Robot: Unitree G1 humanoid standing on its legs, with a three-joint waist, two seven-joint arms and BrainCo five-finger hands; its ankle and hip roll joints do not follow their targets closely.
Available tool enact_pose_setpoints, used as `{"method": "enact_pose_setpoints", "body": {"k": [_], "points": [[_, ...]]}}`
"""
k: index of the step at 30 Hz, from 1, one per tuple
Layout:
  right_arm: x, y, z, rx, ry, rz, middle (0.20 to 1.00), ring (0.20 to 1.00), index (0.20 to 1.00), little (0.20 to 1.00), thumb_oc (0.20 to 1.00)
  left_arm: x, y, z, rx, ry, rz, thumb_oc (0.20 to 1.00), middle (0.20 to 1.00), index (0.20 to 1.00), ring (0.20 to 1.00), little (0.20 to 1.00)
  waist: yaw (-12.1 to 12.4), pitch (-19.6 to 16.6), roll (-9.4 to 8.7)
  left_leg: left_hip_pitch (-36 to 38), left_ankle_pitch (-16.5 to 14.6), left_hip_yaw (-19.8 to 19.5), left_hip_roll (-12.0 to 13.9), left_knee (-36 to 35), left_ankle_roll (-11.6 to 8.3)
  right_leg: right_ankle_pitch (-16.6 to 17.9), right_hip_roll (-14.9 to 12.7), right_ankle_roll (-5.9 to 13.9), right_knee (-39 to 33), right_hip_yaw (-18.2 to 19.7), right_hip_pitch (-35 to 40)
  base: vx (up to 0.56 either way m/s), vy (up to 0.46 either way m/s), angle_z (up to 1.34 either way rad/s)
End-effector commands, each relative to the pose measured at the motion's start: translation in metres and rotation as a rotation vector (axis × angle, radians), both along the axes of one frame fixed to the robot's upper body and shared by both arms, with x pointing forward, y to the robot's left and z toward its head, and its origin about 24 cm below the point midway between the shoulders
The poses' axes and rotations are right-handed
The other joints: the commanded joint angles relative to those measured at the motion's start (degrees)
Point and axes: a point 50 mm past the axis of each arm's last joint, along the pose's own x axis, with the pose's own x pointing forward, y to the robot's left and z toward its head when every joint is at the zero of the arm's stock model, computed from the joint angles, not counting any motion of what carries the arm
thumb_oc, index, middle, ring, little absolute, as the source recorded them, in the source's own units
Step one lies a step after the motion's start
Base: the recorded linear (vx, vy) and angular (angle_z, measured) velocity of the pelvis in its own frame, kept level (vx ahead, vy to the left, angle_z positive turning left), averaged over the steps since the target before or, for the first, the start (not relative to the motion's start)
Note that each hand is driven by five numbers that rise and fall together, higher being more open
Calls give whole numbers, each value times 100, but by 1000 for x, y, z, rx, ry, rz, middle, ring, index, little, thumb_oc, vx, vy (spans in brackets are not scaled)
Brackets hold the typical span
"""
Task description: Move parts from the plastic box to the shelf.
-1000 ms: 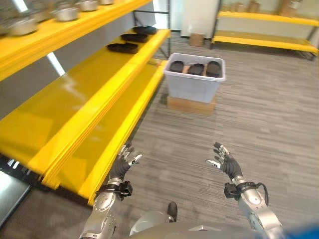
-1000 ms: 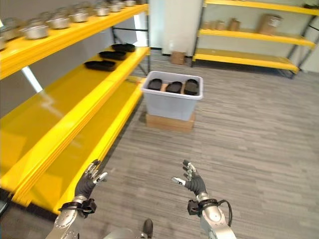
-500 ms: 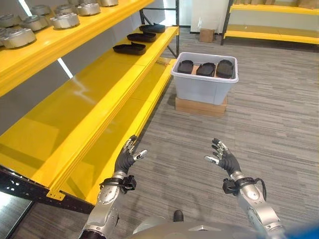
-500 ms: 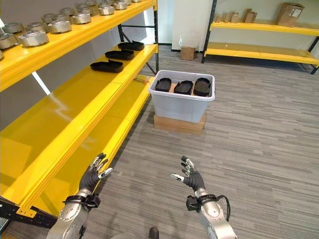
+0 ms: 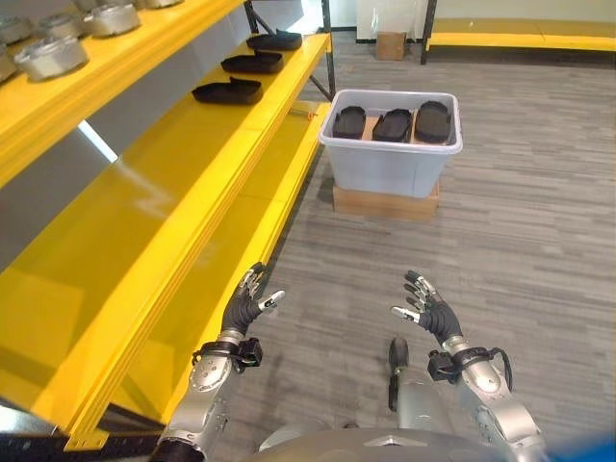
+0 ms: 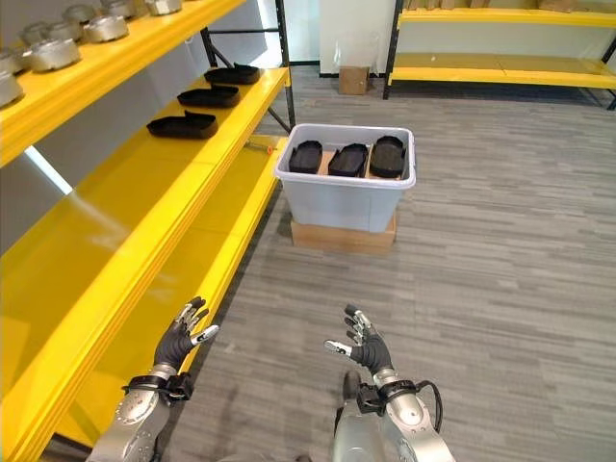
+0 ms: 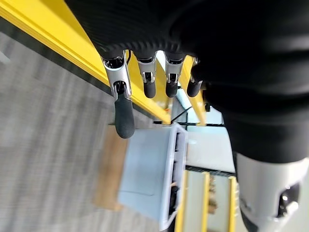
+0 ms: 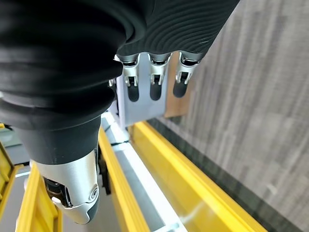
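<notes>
Left hand (image 5: pixel 243 306) and right hand (image 5: pixel 428 312) empty, fingers spread, lower frame; 3 black parts (image 5: pixel 392 124) in plastic box (image 5: pixel 387 166), upper centre.

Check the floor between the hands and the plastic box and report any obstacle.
Nothing visible: bare floor lies between the open left hand, the open right hand and the plastic box holding the parts.

glossy yellow shelf (image 5: pixel 144 221), translucent plastic box (image 5: pixel 389 164)

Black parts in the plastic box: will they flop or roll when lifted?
The black parts look like moulded shells, so probably stiff and light. Those on the shelf lie flat, so rolling seems unlikely. They lie loosely side by side in the plastic box, so neighbours may shift.
</notes>
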Motion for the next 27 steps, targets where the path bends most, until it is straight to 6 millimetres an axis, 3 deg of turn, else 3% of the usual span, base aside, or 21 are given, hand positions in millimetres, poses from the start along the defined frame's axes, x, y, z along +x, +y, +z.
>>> {"method": "enact_pose_setpoints", "body": {"k": [1,4,5,7,9,10,11,12,14,15,16,17,18,20,21,24,25,26,27], "points": [[20,-2,26,4,-143,17,1000,1000,1000,1000,1000,18,0,30,44,-159,-36,1000,1000,1000,1000,1000,-57,-75,48,573,40,1,735,133,-568,-85,261,249,524,-95,-92,363,-234,26],[21,-5,30,5,-156,19,1000,1000,1000,1000,1000,20,0,34,37,-174,-34,1000,1000,1000,1000,1000,-103,-211,71,653,287,-90,1053,201,-750,-536,500,58,938,-207,-98,370,-249,36],[21,-7,30,2,-159,17,1000,1000,1000,1000,1000,19,0,34,30,-175,-32,1000,1000,1000,1000,1000,-87,-231,53,487,574,-83,1147,558,-817,-637,584,-16,951,-211,-40,357,-277,40],[22,-10,31,4,-165,-3,1000,1000,1000,1000,1000,23,-1,37,11,-184,-25,1000,1000,1000,1000,1000,-56,-154,-2,-49,1335,-44,1292,1735,-950,-817,728,-201,943,-199,108,300,-282,8],[23,-16,34,-2,-174,-17,1000,1000,1000,1000,1000,25,-2,39,-2,-194,-31,1000,1000,1000,1000,1000,74,42,-112,-705,1827,-86,1232,3028,-1006,-938,792,-355,873,-121,345,195,-241,-37],[22,-17,33,-9,-169,-21,1000,1000,1000,1000,1000,24,-2,38,0,-185,-31,1000,1000,1000,1000,1000,131,102,-187,-914,1873,-56,1151,3315,-995,-948,769,-408,832,-94,431,200,-209,-39],[22,-19,34,-15,-170,-27,1000,1000,1000,1000,1000,24,-3,38,6,-185,-39,1000,1000,1000,1000,1000,188,189,-243,-1236,1726,-33,1058,3336,-950,-957,749,-413,776,-39,542,221,-151,-36],[21,-21,33,-18,-164,-35,1000,1000,1000,1000,1000,25,-4,37,5,-183,-45,1000,1000,1000,1000,1000,234,264,-250,-1586,1451,82,993,3244,-869,-1000,752,-398,707,-6,694,211,-98,-11],[21,-22,31,-9,-163,-55,1000,1000,1000,1000,1000,21,-3,34,-5,-168,-40,1000,1000,1000,1000,1000,376,373,-344,-2572,1209,292,976,2681,-770,-1025,664,-350,382,102,1102,323,-15,5],[20,-23,30,-15,-162,-57,1000,1000,1000,1000,1000,17,-2,31,0,-157,-42,1000,1000,1000,1000,1000,449,400,-374,-2829,1283,277,1047,2297,-783,-1047,666,-342,247,166,1272,539,119,-3],[17,-25,27,-18,-148,-72,1000,1000,1000,1000,1000,11,2,29,8,-144,-30,1000,1000,1000,1000,1000,562,384,-332,-2918,1770,98,1267,1012,-905,-1135,765,-316,20,220,1638,386,105,-12],[17,-25,26,-18,-147,-72,1000,1000,1000,1000,1000,11,2,29,8,-144,-30,1000,1000,1000,1000,1000,567,406,-355,-2848,1800,115,1249,940,-906,-1131,743,-316,-1,228,1680,517,162,-115],[16,-25,24,-26,-140,-73,1000,1000,1000,1000,1000,9,6,29,24,-144,-24,1000,1000,1000,1000,1000,628,383,-320,-2715,2155,-37,1266,279,-999,-1166,797,-274,-170,320,1935,398,147,-114],[14,-25,23,-27,-133,-71,1000,1000,1000,1000,1000,8,8,29,35,-145,-17,1000,1000,1000,1000,1000,677,281,-293,-2631,2388,-120,1304,-219,-1068,-1222,771,-194,-321,410,2202,466,213,-90],[12,-23,23,-25,-128,-57,1000,1000,1000,1000,1000,6,10,28,30,-142,-10,1000,1000,1000,1000,1000,665,201,-276,-2471,2207,-68,1325,-308,-984,-1311,730,-139,-254,466,2263,406,218,-71],[12,-19,21,-10,-122,-41,1000,1000,1000,1000,1000,11,10,33,44,-160,-26,1000,1000,1000,1000,1000,671,69,-338,-2502,2012,-32,1060,39,-882,-1271,482,22,-165,493,2409,404,238,-41],[10,-16,22,0,-121,-30,1000,1000,1000,1000,1000,12,10,35,52,-172,-37,1000,1000,1000,1000,1000,701,-18,-375,-2609,1696,75,882,352,-739,-1174,256,146,-122,511,2483,578,407,-47],[10,-13,18,13,-104,-26,1000,1000,1000,1000,1000,12,11,35,58,-167,-36,1000,1000,1000,1000,1000,720,-139,-427,-2585,1353,149,708,579,-584,-814,65,278,283,594,2340,468,337,-39],[10,-13,18,13,-104,-26,1000,1000,1000,1000,1000,12,11,35,58,-167,-36,1000,1000,1000,1000,1000,722,-142,-427,-2588,1352,151,709,580,-584,-814,66,278,285,596,2336,347,270,-22]]}}
